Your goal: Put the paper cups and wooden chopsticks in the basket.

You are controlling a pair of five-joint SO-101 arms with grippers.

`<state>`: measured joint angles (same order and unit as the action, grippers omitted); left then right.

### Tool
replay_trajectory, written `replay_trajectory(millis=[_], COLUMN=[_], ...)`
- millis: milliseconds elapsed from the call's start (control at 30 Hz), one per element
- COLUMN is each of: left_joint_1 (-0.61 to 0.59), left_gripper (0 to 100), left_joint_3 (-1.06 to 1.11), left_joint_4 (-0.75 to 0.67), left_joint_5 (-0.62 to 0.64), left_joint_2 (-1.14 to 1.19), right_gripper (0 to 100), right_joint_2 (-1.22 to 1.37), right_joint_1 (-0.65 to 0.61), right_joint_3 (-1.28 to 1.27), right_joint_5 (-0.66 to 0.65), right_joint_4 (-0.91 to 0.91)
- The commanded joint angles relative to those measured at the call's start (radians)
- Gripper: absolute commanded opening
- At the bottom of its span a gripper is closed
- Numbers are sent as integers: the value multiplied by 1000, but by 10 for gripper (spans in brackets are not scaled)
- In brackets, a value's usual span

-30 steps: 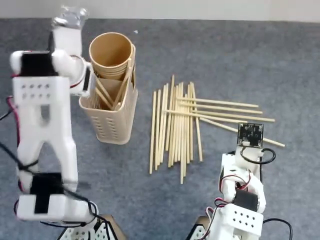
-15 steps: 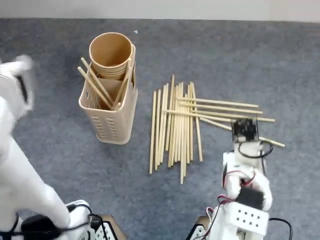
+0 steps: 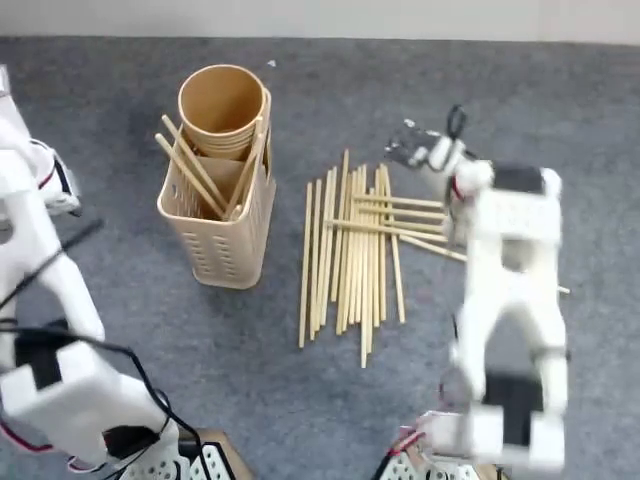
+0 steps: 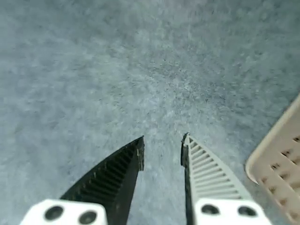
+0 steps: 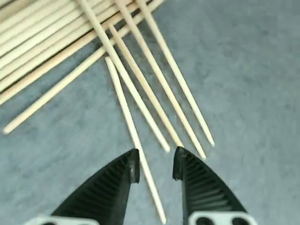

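Observation:
A beige slotted basket (image 3: 215, 240) stands upright on the grey carpet, with a stack of paper cups (image 3: 222, 105) and a few wooden chopsticks (image 3: 190, 170) leaning inside it. To its right, several loose chopsticks (image 3: 350, 250) lie in a pile, some crossed over the rest. My right gripper (image 3: 418, 150) hovers over the far right side of that pile. In the right wrist view it (image 5: 155, 163) is open and holds nothing, with chopstick ends (image 5: 140, 89) just below. My left gripper (image 4: 161, 150) is open over bare carpet, and a basket corner (image 4: 276, 164) lies beside it.
The left arm (image 3: 40, 260) stands along the table's left edge, well apart from the basket. The right arm (image 3: 505, 270) stretches over the crossed chopsticks. Grey carpet (image 3: 300, 400) lies open in front of the basket and the pile.
The left arm swung away from the basket to the left edge. The right arm rose from the near edge and stretched out over the chopstick pile.

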<state>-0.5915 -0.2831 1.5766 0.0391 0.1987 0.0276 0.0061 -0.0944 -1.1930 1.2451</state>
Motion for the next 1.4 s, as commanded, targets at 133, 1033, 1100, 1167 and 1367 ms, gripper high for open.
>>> replay_trajectory(millis=[133,1033,1100,1167,1367], left_joint_1=[-44,-61,-59,-54,-39], left_gripper=[165,162,162,162,162], left_joint_3=[-10,-56,-58,-58,-54], left_joint_4=[-107,-100,-100,-100,-98], left_joint_5=[-66,-64,-63,-63,-63], left_joint_2=[51,59,59,59,59], right_gripper=[138,6,6,6,6], right_joint_2=[262,84,-28,-136,-354], right_joint_1=[4,19,-2,-41,-168], right_joint_3=[81,297,378,460,670], right_joint_5=[-215,275,381,529,1174], right_joint_4=[-59,-96,-50,-35,-168])
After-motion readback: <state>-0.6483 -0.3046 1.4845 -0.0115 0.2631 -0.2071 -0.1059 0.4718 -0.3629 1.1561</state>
